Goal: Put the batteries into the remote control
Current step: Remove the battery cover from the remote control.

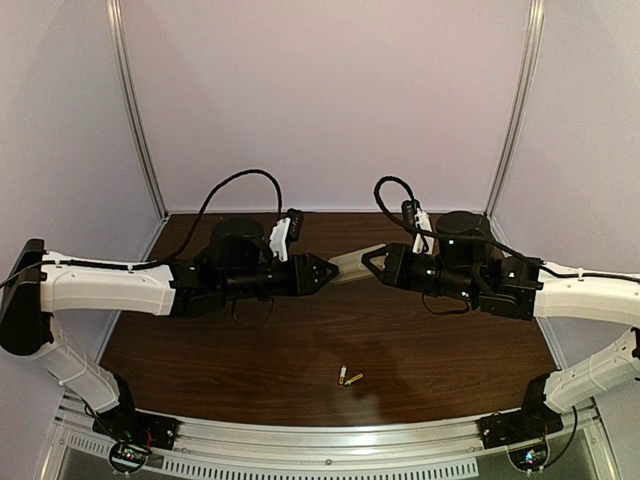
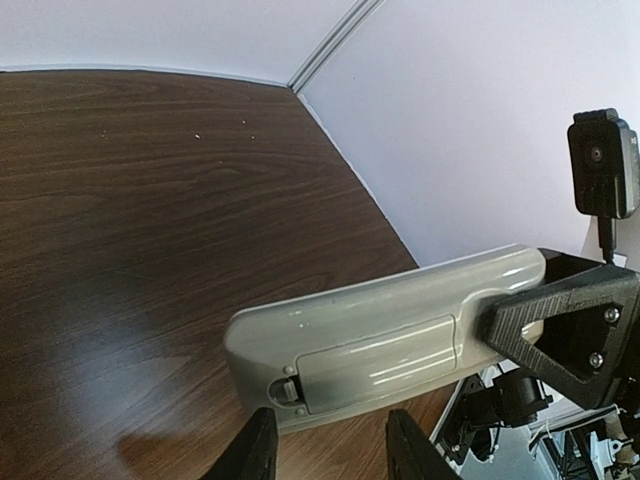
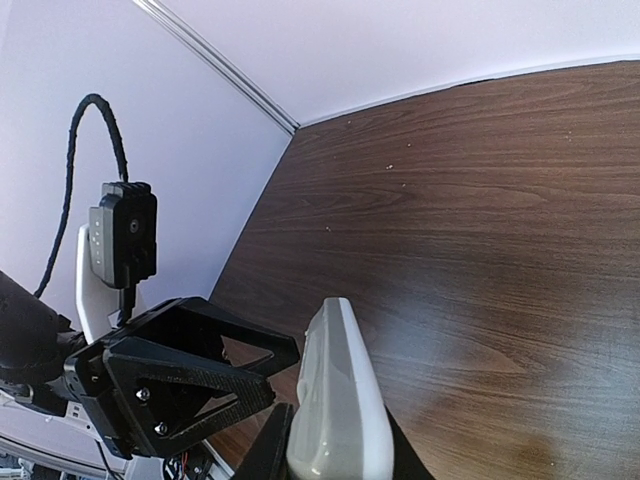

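The white remote control [image 1: 353, 264] hangs in the air over the middle of the table, back side showing, with its battery cover [image 2: 390, 362] closed. My right gripper [image 3: 335, 462] is shut on one end of it. At the remote's [image 2: 380, 335] other end, near the cover's latch, my left gripper [image 2: 325, 445] is open, with the remote just beyond its fingertips and nothing between them. Two small gold batteries [image 1: 348, 377] lie side by side on the table near the front edge, away from both grippers.
The dark wooden table [image 1: 200, 350] is closed in by pale walls at the back and both sides. The two arms meet tip to tip above the table's middle. The left gripper [image 3: 190, 380] shows as a black triangular frame close beside the remote [image 3: 340, 400].
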You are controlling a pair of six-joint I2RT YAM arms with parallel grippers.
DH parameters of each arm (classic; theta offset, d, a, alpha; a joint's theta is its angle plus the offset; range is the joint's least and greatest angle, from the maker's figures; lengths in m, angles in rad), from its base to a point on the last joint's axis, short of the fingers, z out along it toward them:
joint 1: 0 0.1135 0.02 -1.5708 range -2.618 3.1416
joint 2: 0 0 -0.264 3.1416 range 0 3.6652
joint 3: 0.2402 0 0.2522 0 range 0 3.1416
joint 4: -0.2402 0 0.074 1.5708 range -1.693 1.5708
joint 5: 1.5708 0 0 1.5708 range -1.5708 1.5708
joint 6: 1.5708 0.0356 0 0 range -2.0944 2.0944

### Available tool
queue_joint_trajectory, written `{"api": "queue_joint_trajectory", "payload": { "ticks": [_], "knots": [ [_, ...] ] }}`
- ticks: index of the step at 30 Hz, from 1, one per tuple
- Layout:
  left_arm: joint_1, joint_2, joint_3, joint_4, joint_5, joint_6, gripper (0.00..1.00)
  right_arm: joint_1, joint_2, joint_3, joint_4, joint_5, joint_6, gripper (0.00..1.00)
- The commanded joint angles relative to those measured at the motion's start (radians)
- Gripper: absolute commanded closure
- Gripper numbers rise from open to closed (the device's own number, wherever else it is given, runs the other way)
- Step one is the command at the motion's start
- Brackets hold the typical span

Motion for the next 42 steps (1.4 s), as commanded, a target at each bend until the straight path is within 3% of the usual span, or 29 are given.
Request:
{"api": "queue_joint_trajectory", "payload": {
  "ticks": [1, 42],
  "knots": [
    [-0.001, 0.025, 0.04, -0.001, -0.007, -0.002, 0.61, 0.006, -0.008, 0.015, 0.005, -0.013, 0.026, 1.0],
    [-0.002, 0.049, 0.07, 0.025, 0.018, 0.009, 0.61, 0.019, 0.023, 0.015, 0.026, -0.041, 0.024, 1.0]
  ]
}}
